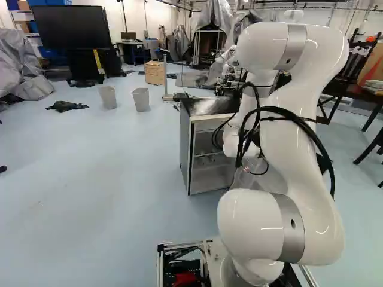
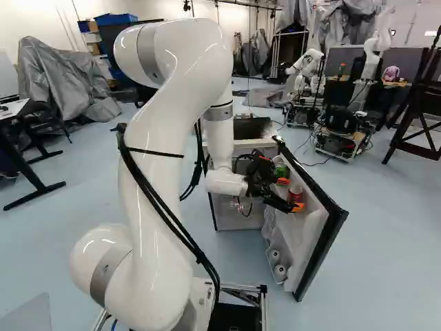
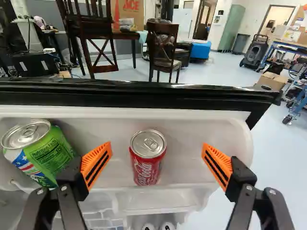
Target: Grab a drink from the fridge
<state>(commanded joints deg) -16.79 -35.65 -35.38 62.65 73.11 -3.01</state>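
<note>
Straddling the red can, the gripper has its ribbed orange pads spread wide, touching neither side. That smooth metal cylinder, marked with pale script, stands in from the free-end corner of the door's moulded white shelf; a green can with a dark-printed panel sits nearer the hinge-end corner, below the door's glossy black edge

A robotics lab; another robot; grey draped sheets.

Two grey bins near a black screen, crumpled grey covers, dark wooden chairs.
</note>
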